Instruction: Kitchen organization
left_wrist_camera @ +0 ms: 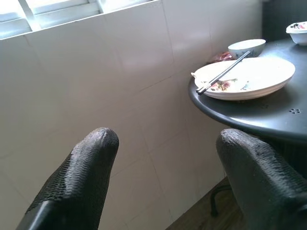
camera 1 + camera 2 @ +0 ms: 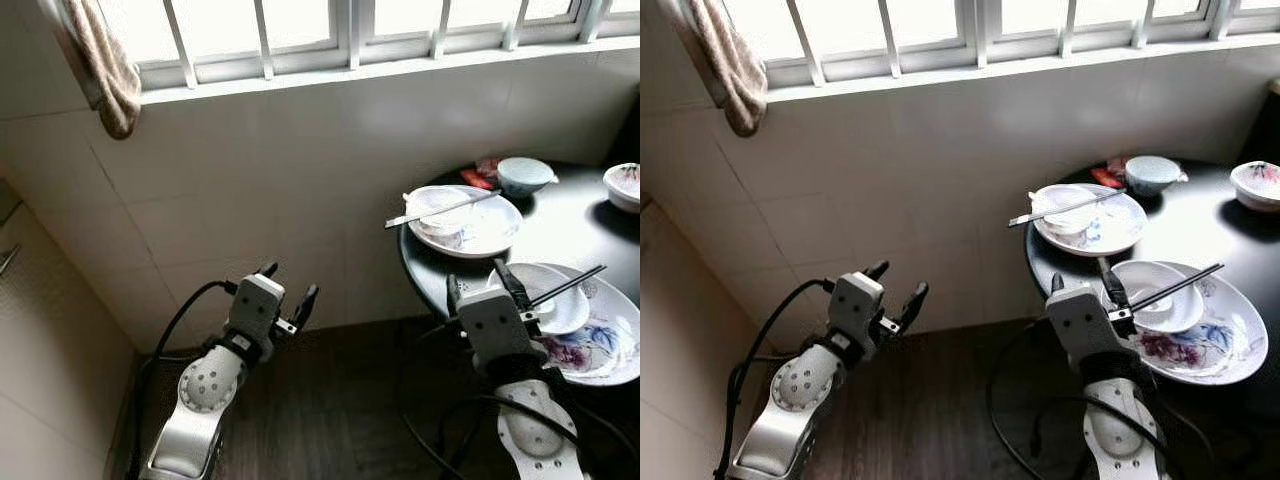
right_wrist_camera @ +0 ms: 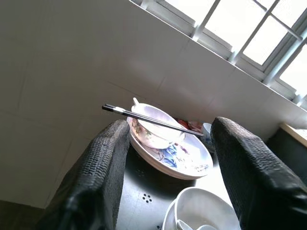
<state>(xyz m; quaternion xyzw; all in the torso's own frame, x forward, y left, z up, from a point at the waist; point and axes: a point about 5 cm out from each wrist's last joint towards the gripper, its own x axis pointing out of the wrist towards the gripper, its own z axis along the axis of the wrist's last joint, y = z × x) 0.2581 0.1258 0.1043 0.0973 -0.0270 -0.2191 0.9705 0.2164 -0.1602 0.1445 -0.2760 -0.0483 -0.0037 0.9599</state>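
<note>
Near plate: a floral plate (image 2: 600, 350) lies at the tabletop's near edge, with a small white bowl (image 2: 545, 295) on it and dark chopsticks (image 2: 565, 285) resting across the bowl.
Far plate: a second floral plate (image 2: 485, 230) lies closer to the wall, carrying a white bowl (image 2: 440, 207) with chopsticks (image 2: 440, 209) across it, their ends jutting past the rim to the left.
Other dishes: a pale bowl (image 2: 524, 175) stands beyond the far plate, just beside something red (image 2: 478, 180) that is too small to tell; another patterned bowl (image 2: 625, 183) sits at the right edge.
Tabletop: round, dark and glossy (image 2: 560, 235), close to the white tiled wall (image 2: 300, 180).
Right claw: the right claw (image 2: 483, 280) is held wide apart over the tabletop's near edge, just beside the near plate and touching nothing; the right wrist view has the far plate between its fingers (image 3: 91, 177).
Left claw: the left claw (image 2: 287, 288) is spread wide and empty, raised over the dark floor (image 2: 330, 410) and well apart from the tabletop, pointing at the wall.
Window: a barred window (image 2: 350, 30) runs above the tiles, with a cloth (image 2: 105, 65) hanging at its left.
</note>
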